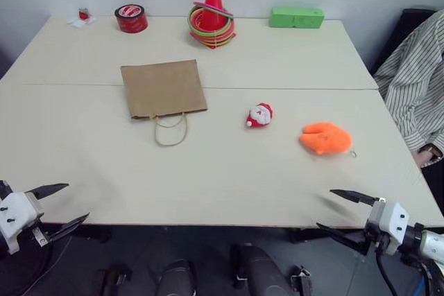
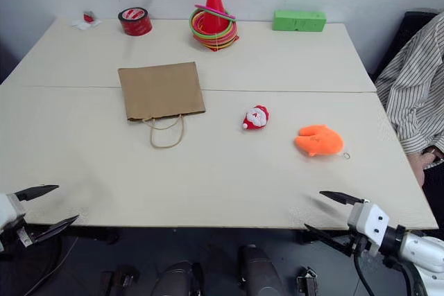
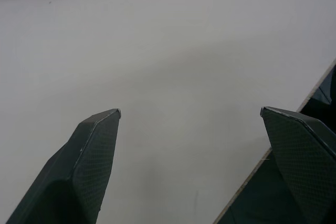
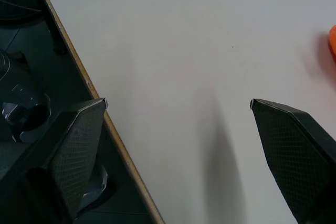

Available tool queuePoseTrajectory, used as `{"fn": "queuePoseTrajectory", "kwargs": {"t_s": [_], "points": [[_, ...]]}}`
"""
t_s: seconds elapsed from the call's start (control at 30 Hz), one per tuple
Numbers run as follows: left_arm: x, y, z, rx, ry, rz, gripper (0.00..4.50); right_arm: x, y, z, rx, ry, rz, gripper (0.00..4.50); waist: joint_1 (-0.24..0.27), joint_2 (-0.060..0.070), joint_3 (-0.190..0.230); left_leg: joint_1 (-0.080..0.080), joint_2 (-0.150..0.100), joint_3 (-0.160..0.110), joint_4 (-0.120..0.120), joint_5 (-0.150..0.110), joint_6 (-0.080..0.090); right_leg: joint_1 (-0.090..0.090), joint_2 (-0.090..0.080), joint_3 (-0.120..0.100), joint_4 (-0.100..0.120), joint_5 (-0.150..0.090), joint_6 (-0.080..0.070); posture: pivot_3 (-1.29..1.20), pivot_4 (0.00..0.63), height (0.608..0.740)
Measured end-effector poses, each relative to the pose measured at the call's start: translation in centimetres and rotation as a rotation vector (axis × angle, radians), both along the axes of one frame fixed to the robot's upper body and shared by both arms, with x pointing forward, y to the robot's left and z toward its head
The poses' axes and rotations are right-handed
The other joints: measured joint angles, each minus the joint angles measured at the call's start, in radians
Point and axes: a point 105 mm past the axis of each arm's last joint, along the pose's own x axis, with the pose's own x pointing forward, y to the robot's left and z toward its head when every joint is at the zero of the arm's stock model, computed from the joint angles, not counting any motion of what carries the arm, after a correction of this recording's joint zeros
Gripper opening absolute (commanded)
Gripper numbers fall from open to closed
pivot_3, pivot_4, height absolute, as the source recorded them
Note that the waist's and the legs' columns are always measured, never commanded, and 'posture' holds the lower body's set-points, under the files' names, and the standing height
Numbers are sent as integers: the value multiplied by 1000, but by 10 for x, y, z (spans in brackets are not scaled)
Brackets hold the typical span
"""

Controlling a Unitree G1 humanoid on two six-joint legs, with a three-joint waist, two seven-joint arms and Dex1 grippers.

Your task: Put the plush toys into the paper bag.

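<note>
Left gripper [image 1: 59,204] and right gripper [image 1: 341,210]: jaws spread, empty, at the table's [image 1: 291,60] near edge, ready to reach. Paper bag [image 1: 164,88]: flat, mid-table, handles toward the robot. Santa toy [image 1: 260,115], orange plush [image 1: 326,137]: toward the right edge, awaiting pickup.

Brown paper bag [image 1: 164,88], red/white Santa [image 1: 259,115], orange plush [image 1: 325,137] (person's sleeve [image 1: 417,81] striped).

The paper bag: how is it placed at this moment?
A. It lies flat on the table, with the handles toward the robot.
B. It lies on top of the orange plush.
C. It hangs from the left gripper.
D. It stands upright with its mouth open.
A: the paper bag lies flat on the table, and its cord handles point toward the robot's side, away from the cone.
</note>
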Motion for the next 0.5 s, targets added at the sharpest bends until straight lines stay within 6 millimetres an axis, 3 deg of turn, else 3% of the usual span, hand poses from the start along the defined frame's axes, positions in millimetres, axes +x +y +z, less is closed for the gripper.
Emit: {"fn": "queuePoseTrajectory", "kwargs": {"t_s": [0.2,0.37,0.5], "points": [[9,-16,13,-125,35,-23,4493,13,17,16,76,-75,-2,4493,2,-2,-1,0,0,-1,1,0,0,0,0,0,1,0,0,0,150,740],[61,-45,49,-157,-61,-85,4493,36,45,49,263,-188,-24,4493,19,-1,-2,0,-1,-2,2,1,-1,0,0,0,3,0,0,0,150,740],[104,-76,59,-77,-157,-157,4493,56,66,74,364,-271,-32,4493,26,-1,-2,-1,-1,-1,2,2,-3,0,0,0,3,1,0,0,150,740]]}}
